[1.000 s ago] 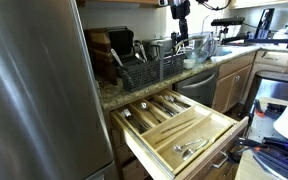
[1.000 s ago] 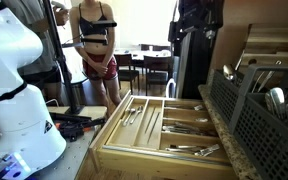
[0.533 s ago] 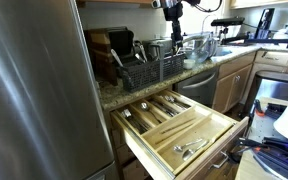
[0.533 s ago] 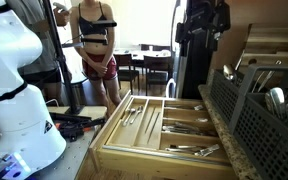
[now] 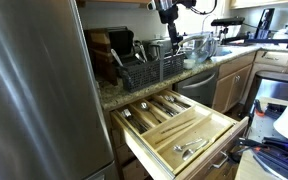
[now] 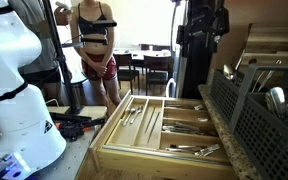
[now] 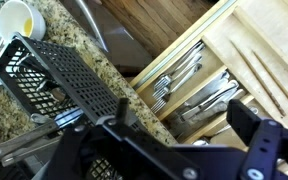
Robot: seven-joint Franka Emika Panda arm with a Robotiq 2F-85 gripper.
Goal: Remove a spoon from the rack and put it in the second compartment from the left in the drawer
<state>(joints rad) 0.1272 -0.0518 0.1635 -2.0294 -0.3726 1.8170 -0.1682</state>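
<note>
Home kitchen, with a brushed stainless fridge (image 5: pixel 29 90) filling the near side in an exterior view, and a dining table with chairs (image 6: pixel 144 62) far back against bright daylight. A person (image 6: pixel 94 45) over there too, behind the glossy white robot base (image 6: pixel 14 80). Speckled brown granite for the countertop (image 5: pixel 112 93), pale wooden cabinets (image 5: pixel 234 88) beneath.

On that stone, the rack (image 5: pixel 149 68): black wire grid, rectangular, deep-walled, seen close up as dark mesh in an exterior view (image 6: pixel 249 118) and from above in the wrist view (image 7: pixel 64 72). Just behind it, a brown wooden cutting board (image 5: pixel 99 45). Poking above the rack's rim, the rounded metal bowl of a spoon (image 6: pixel 228 72), standing among other cutlery.

Below the counter edge, the drawer (image 5: pixel 229 128), pulled well out: pale natural wood, thin divider slats, long narrow slots with silver cutlery lying lengthwise. Cannot tell which pieces lie in the second compartment.

Just over the rack, at the top edge of an exterior view, the gripper (image 5: pixel 167 16): dark and blocky. In the wrist view, black fingers (image 7: pixel 259 140) spread wide apart, gripping nothing, with drawer wood and granite showing in the gap
</note>
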